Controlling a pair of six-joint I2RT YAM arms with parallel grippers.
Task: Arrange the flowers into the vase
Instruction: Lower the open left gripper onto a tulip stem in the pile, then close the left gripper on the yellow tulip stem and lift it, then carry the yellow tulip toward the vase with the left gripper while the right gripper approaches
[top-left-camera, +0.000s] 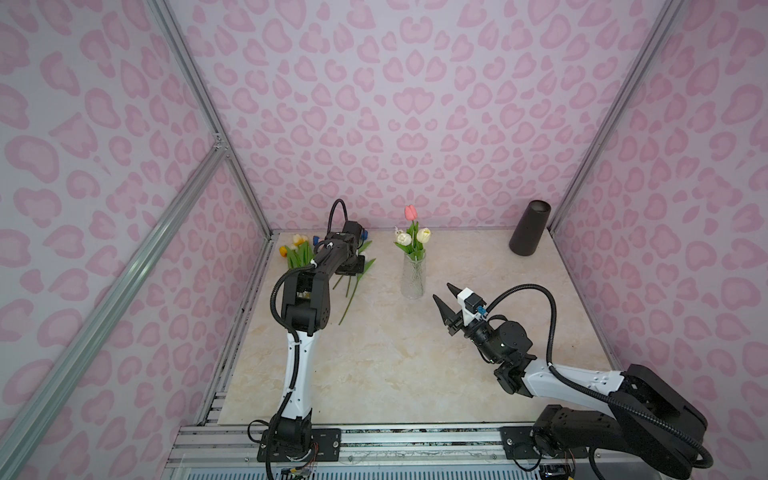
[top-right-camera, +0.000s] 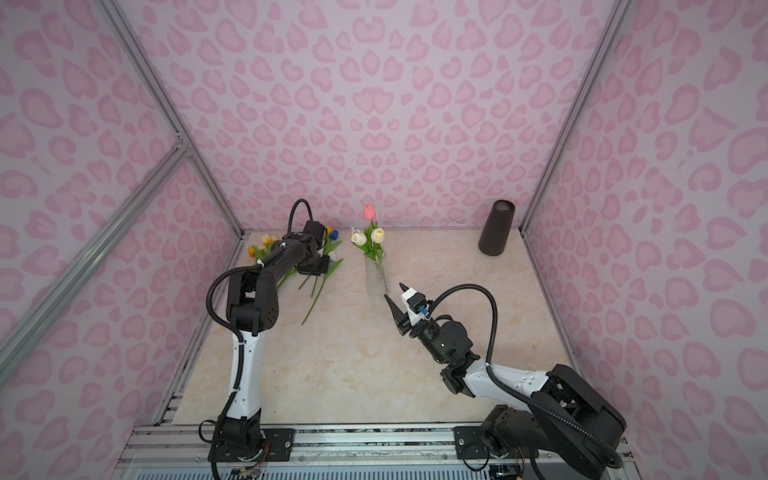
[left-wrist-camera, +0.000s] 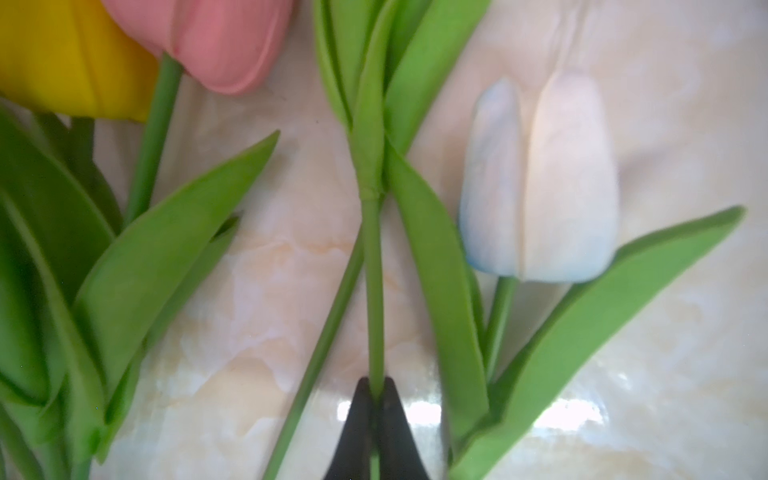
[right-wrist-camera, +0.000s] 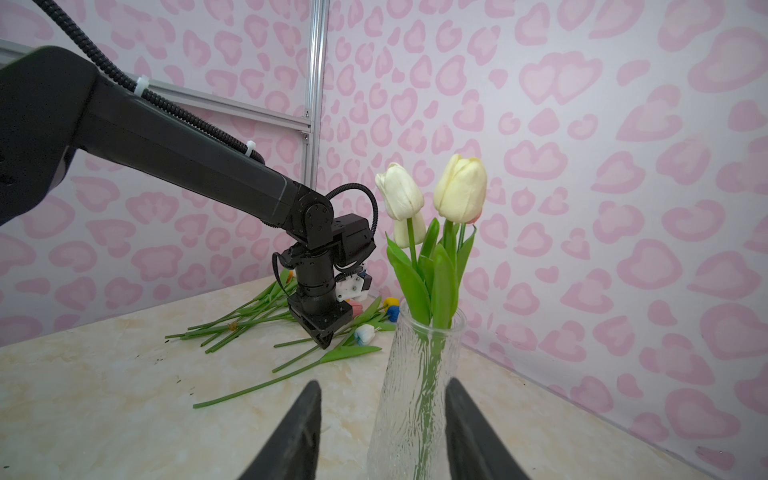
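Pinches one thin green stem tight in the black left gripper, down in the heap of loose yellow, pink and blue-white artificial tulips at the back left edge of the beige marble tabletop. Leaves open room in front, with pink and cream blooms upright in the ribbed clear glass vase mid-back. Holds the black right gripper parted and empty near that vase, well apart from the tall black cylinder in the back right corner.

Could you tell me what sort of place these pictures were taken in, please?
Most likely a staged robot test booth, not a home: pink heart-print panels held in aluminium framing wall in a marble-look tabletop, and two arms are bolted to a rail at its front edge.
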